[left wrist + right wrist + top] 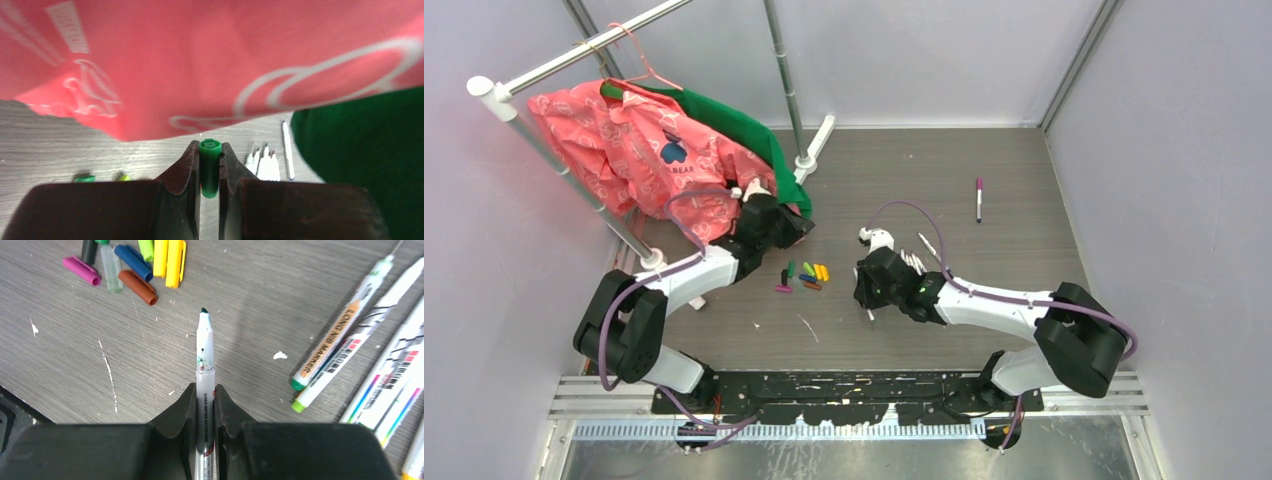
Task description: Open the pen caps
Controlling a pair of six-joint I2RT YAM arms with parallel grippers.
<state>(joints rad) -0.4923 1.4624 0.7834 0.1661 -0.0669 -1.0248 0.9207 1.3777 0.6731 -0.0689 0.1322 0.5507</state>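
Observation:
My left gripper (210, 151) is shut on a green pen cap (210, 167), held upright between the fingers, under the pink garment (200, 60); in the top view it (792, 228) is just beyond the cap pile. My right gripper (205, 390) is shut on an uncapped white pen barrel (205, 355) with a dark green tip, held above the table; in the top view it (867, 293) is right of the pile. Several loose pen caps (804, 277) lie on the table: pink (80, 270), blue (132, 262), brown-red (138, 287), yellow (167, 260).
Several white pens (350, 330) lie right of my right gripper, also seen in the top view (914, 262). One capped purple pen (979, 198) lies far right. A pink garment (639, 150) and a green one (754, 135) hang from a rack (574, 60) over the left arm.

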